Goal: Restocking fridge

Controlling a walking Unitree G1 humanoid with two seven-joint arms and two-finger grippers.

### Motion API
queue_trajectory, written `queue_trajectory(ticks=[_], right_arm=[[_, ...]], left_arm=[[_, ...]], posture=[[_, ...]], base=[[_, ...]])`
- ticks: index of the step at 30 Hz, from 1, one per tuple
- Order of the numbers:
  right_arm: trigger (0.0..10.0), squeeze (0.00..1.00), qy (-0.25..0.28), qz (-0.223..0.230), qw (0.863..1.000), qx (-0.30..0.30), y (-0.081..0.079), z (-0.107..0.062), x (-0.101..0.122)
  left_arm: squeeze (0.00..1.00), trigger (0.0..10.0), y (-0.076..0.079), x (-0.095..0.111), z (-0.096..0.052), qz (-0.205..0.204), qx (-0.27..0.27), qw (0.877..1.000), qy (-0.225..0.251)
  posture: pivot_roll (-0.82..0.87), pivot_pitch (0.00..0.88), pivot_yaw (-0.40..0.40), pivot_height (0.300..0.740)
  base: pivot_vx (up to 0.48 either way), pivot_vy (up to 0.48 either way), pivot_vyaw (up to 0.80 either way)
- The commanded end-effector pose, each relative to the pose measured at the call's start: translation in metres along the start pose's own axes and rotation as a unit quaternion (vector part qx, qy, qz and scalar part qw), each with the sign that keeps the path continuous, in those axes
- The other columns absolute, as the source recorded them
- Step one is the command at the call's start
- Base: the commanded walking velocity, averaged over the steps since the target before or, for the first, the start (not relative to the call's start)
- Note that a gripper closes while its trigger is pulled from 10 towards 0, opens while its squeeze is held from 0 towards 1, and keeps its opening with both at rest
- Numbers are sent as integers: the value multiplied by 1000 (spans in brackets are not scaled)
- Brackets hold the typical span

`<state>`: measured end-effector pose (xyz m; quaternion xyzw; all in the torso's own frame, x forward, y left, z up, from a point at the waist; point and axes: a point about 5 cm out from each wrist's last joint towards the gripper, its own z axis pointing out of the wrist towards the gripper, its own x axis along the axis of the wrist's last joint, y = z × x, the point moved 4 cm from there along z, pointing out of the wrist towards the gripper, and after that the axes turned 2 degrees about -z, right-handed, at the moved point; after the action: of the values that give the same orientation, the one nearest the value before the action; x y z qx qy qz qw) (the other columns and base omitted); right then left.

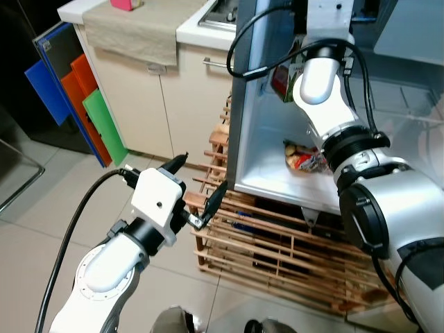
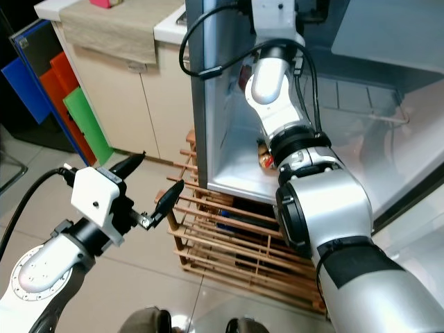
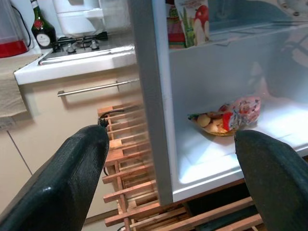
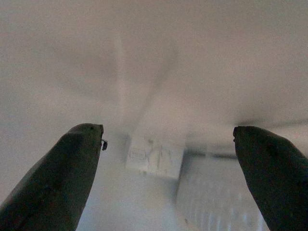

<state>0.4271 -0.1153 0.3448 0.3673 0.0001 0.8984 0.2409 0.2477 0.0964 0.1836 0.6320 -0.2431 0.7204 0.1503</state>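
Inside, the fridge [image 1: 260, 139] holds a snack bag [image 3: 226, 117] and carton [image 3: 188, 21]; both pincers gape empty.

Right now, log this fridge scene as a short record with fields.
fridge: open, standing on a wooden crate rack
lower shelf: snack bag lying on it
upper shelf: carton standing upright
left gripper: open, empty, held outside the fridge near its left edge, aimed at the lower shelf
right gripper: open, empty, arm reaching up into the fridge interior
counter: beside the fridge, with a dark bottle on it
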Motion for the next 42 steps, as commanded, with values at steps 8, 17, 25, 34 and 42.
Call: queue_trajectory(ticks=[8, 17, 25, 34, 42], right_arm=[[10000, 0, 113, 54, 992, -31, 6, -6, 37], [10000, 0, 11, 145, 989, -11, 10, -61, 2], [10000, 0, -80, 166, 982, 35, 2, -106, -18], [10000, 0, -197, 173, 961, 88, -19, -113, -52], [10000, 0, -274, 163, 937, 139, -49, -118, -74]], left_arm=[[0, 10000, 2, 0, 13, -1, -17, 1000, 16], [0, 10000, 1, 2, 24, 0, -27, 999, 33], [0, 10000, 1, 2, 31, 0, -30, 999, 43], [0, 10000, 1, 0, 33, 1, -31, 998, 47], [0, 10000, -2, -2, 26, 5, -21, 999, 42]], posture=[[227, 44, 15, 740], [178, 10, 13, 740], [154, 0, 9, 740], [172, 0, -12, 740], [216, 8, -40, 740]], base=[[0, 0, 0], [0, 0, 0], [0, 0, 0], [0, 0, 0], [0, 0, 0]])
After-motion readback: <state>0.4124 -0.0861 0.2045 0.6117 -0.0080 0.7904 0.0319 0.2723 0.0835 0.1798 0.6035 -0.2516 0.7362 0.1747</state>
